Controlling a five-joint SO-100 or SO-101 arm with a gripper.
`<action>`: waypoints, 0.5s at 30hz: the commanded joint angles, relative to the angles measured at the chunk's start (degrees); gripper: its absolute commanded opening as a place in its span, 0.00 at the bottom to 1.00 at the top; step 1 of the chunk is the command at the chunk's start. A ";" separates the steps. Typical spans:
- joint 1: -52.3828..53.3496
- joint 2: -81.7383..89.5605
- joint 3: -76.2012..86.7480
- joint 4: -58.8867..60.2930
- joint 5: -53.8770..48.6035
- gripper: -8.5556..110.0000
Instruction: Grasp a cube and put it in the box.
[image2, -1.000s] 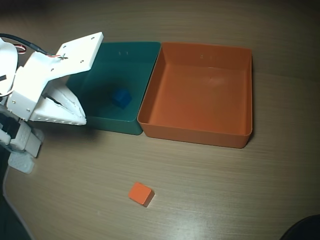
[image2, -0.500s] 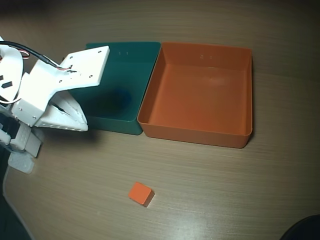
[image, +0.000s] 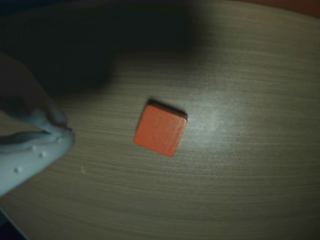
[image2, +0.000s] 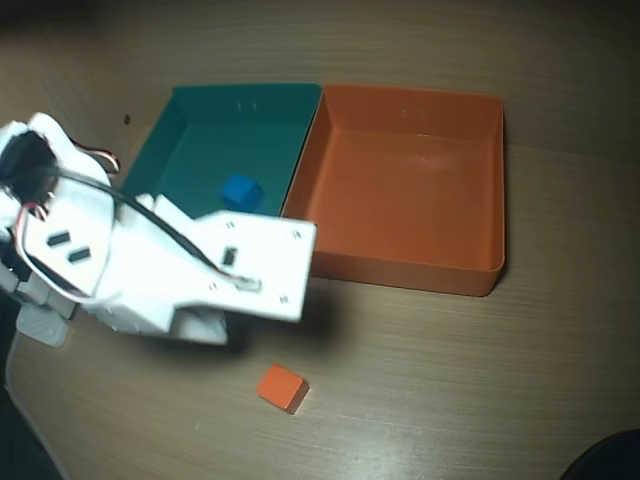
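The small orange cube (image: 160, 129) lies flat on the wooden table, alone near the front edge in the overhead view (image2: 281, 387). My gripper (image: 62, 127) enters the wrist view from the left, a white finger (image: 35, 156) meeting a shadowed one, shut with nothing held, well left of the cube. From above, the white wrist plate covers most of the gripper (image2: 215, 330), which hovers just up and left of the cube. The box (image2: 400, 265), a large shallow orange tray, stands empty at the back right.
A teal tray (image2: 200, 120) of like size stands against the box's left wall, with a small blue cube (image2: 241, 192) inside. The arm's base (image2: 40, 290) sits at the left table edge. A dark object (image2: 610, 460) pokes in at the bottom right corner.
The arm has swung from beside the teal tray down and right, toward the orange cube. The blue cube is uncovered again. Cube and trays have not moved.
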 joint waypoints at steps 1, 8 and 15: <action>1.32 -2.90 -8.53 -0.70 -0.35 0.05; 4.04 -12.04 -16.17 -0.70 -0.35 0.05; 6.33 -18.02 -18.63 -0.70 -0.35 0.05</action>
